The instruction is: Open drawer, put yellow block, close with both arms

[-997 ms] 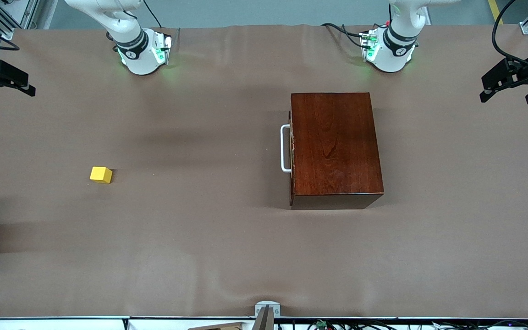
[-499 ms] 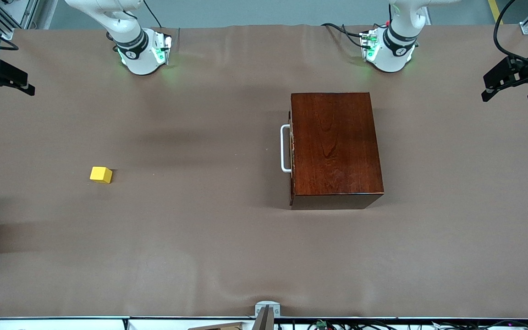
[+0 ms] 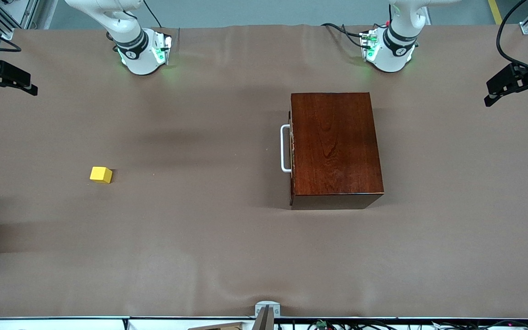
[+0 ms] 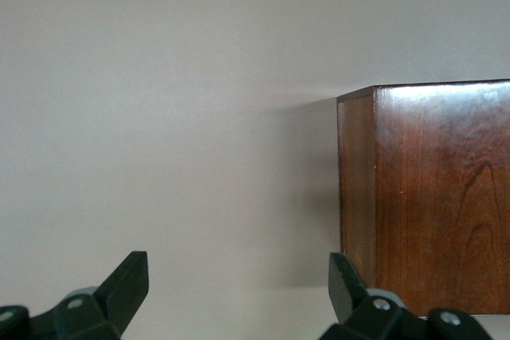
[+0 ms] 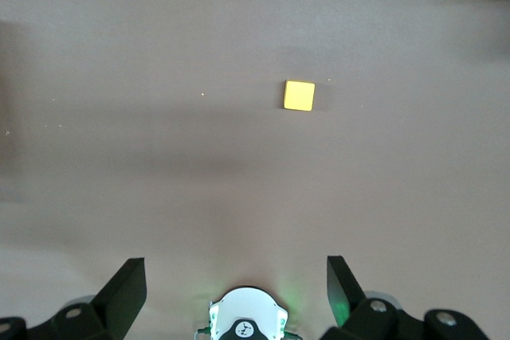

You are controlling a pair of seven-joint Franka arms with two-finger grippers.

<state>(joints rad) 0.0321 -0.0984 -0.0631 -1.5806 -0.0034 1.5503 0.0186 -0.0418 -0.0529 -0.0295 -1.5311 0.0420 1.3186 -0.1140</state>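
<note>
- Our left gripper (image 3: 516,89) hangs high over the table's edge at the left arm's end, jaws spread wide and holding nothing; in its wrist view the fingertips (image 4: 131,280) stand far apart with a corner of the wooden box (image 4: 430,197) between and past them.
- Our right gripper (image 3: 5,80) hangs over the edge at the right arm's end, also wide and empty.
- We see the drawer (image 3: 292,149) fully shut in the wooden box, its white handle (image 3: 285,148) facing the right arm's end of the table.
- We see the yellow block (image 3: 101,174) resting alone on the brown table cover (image 3: 200,238), well apart from the box, toward the right arm's end.
- From the right wrist view we look down on the block (image 5: 300,95) and the right arm's green-lit base (image 5: 245,320).
</note>
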